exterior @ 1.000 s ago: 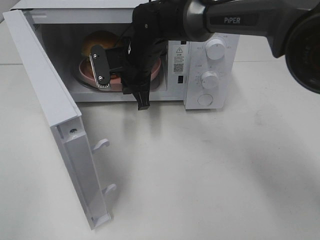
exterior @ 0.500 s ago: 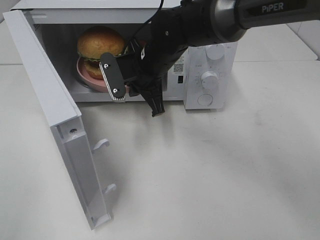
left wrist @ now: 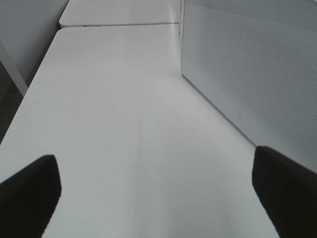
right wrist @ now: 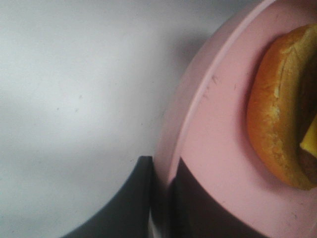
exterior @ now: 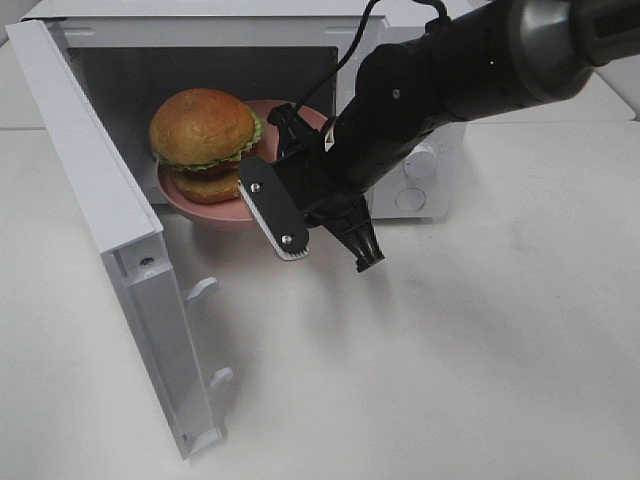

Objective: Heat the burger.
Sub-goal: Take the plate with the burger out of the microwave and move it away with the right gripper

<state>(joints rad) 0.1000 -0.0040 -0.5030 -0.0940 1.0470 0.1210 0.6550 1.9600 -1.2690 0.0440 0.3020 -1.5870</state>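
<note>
A white table (exterior: 450, 350) carries a white microwave (exterior: 200, 30), its door (exterior: 110, 240) swung open.

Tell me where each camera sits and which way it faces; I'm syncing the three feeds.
Exterior high: mounted above, looking down at the open microwave, burger and plate; right arm and gripper show.
Left wrist: low over the table, beside the microwave's wall; two dark fingers show.
Right wrist: close on the plate rim, fingers clamping it.
Shared: exterior and right wrist both show burger and plate.
</note>
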